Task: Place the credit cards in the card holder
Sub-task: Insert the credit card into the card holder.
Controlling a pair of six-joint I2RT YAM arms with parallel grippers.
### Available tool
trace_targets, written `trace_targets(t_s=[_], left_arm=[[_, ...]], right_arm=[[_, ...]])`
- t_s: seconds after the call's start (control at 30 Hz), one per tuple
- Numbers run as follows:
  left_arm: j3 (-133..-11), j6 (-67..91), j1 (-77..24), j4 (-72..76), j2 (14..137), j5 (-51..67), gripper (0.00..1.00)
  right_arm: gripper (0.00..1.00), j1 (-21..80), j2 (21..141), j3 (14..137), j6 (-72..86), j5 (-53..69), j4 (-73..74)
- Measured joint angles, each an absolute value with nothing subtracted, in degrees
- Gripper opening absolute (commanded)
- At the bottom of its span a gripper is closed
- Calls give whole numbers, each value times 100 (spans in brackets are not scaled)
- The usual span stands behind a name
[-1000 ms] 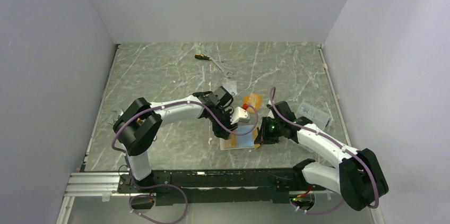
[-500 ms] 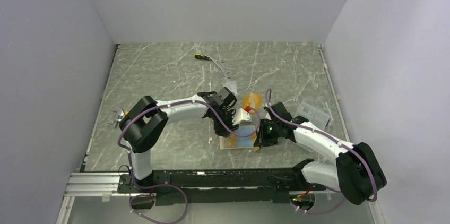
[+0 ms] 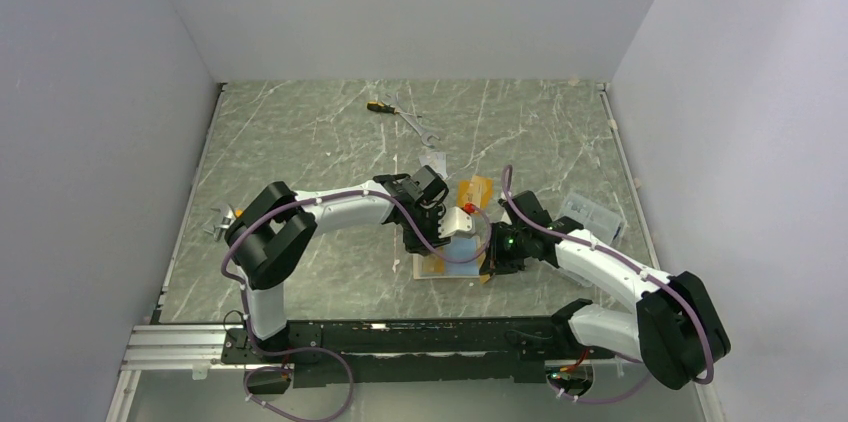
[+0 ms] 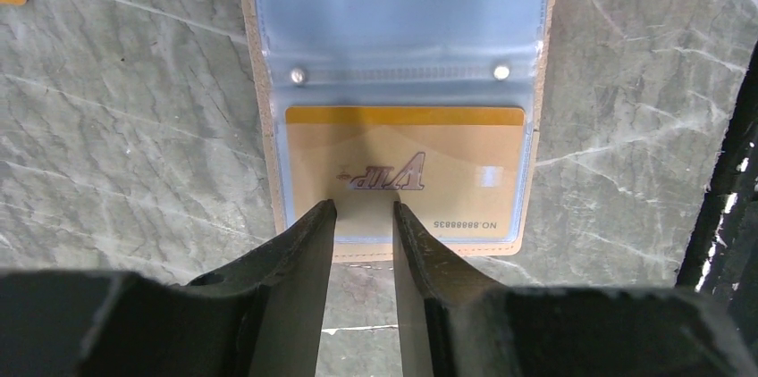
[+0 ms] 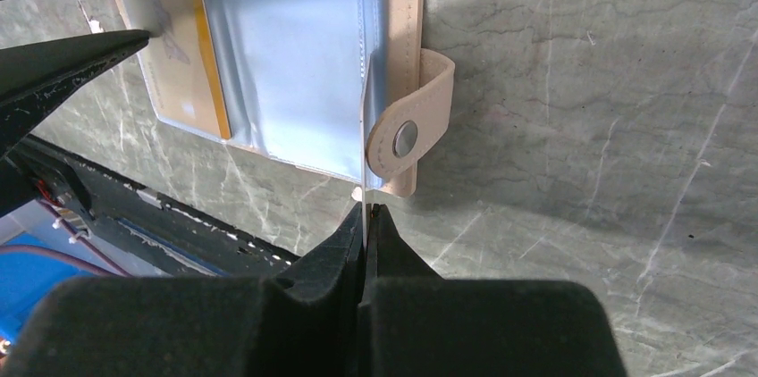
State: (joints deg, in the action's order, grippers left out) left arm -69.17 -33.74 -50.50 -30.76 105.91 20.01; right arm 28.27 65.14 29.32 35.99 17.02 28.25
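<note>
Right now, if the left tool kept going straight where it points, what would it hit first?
The gold card in the open card holder; the left tool looks almost on its near edge, though depth is unclear.

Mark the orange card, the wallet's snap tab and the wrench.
orange card (image 4: 404,171), left wrist view, centre of its face.
snap tab (image 5: 405,138), right wrist view, its metal button.
wrench (image 3: 419,126), top view, handle.
</note>
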Motion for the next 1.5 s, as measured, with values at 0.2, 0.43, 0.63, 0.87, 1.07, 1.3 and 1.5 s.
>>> trace_targets(t_s=[0.2,0.43,0.63,0.87,1.07,1.3,1.5], left_arm=[[-6925,-3389,-5050,-3072,10584,1931,34],[-6925,-3452,-5050,-3068,10567,1804,31],[-6923,-3498,-5050,-3068,10556,1726,30],[-6925,-3503,-5050,-3072,10547,1712,29],[-6923,-3524,-5050,-3076,10547,1710,28],[-6923,-3538,-5050,-3089,10545,1710,28],[-6923,-3540,-5050,-3096,10545,1708,27]], right_arm=[[0,2827,6517,2928,3597,1734,2823],[0,2832,6639,2917,3597,1793,2801],[0,2895,6814,2917,3599,1857,2681],[0,2965,7039,2917,3601,2016,2432],[0,2974,7063,2917,3601,2126,2329],[0,2976,6805,2917,3586,2128,2443],[0,3037,6556,2919,3546,2233,2438]])
